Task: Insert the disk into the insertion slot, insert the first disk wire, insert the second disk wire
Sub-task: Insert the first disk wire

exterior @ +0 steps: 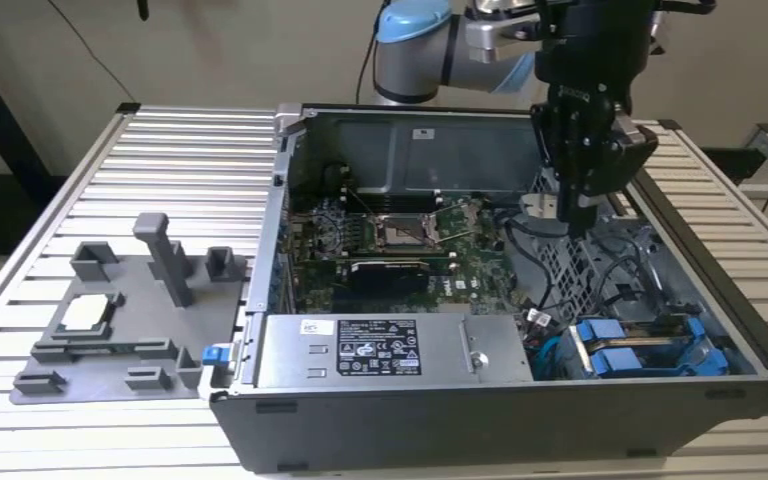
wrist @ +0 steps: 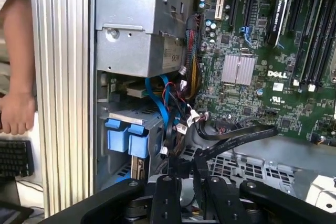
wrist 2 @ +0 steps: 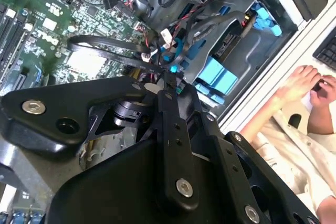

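Count on inspection: one open computer case (exterior: 491, 425), one power-supply box (exterior: 384, 350), one motherboard (exterior: 398, 235), two blue tabs (wrist: 116, 136), one grey fixture plate (exterior: 97, 345), one gripper (exterior: 579, 215), two hands (wrist 2: 300, 83).

shows the disk (exterior: 620, 352) standing on edge, silver-grey and framed in bright blue, inside the insertion slot (exterior: 699, 338), a grey sheet-metal bay at 4 o'clock in the exterior view. presents two blue tabs (wrist: 127, 139) side by side. cannot tell how deeply seated.
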Robot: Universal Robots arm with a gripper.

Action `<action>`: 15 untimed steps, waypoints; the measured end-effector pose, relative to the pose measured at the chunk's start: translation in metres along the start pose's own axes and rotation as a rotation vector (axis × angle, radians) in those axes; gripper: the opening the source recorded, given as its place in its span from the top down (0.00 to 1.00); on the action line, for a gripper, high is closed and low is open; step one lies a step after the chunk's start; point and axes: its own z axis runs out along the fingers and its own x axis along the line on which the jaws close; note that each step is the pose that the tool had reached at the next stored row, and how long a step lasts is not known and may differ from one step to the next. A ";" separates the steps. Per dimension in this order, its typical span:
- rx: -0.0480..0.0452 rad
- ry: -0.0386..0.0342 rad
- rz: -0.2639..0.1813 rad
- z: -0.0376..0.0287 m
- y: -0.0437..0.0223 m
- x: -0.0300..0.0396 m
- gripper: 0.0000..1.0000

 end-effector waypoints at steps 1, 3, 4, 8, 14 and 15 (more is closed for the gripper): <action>0.0007 0.0038 -0.004 0.0003 0.0000 -0.0001 0.74; 0.0006 0.0101 -0.007 0.0009 0.0001 -0.0003 0.74; 0.0004 0.0115 -0.008 0.0015 0.0002 -0.0005 0.74; 0.0003 0.0130 -0.008 0.0035 0.0007 -0.0012 0.74; 0.0010 0.0130 -0.008 0.0058 0.0012 -0.0019 0.74; 0.0010 0.0132 -0.008 0.0062 0.0012 -0.0020 0.74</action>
